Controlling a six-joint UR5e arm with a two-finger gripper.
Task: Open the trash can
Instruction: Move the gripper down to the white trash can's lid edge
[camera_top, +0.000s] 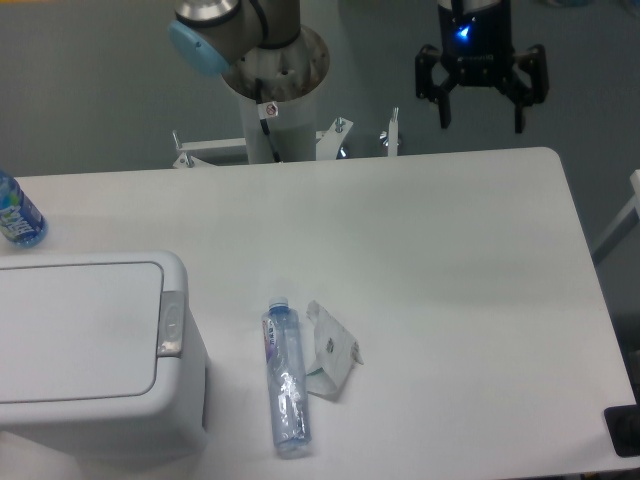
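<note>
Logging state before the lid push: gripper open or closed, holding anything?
Black two-finger gripper: open, fingers spread, holding nothing; it hangs above the far edge of the white table, well away from the large white boxy plastic trash can.

1. The trash can (90, 350) looks like smooth white plastic, with a matt lid and a grey latch.
2. The table (450, 260) has a smooth, matt white top.
3. The lying bottle (284, 377) is clear, glossy plastic.
4. The wrapper (331, 350) looks like crumpled paper or film.
5. The gripper (481, 113) is matt black.
</note>
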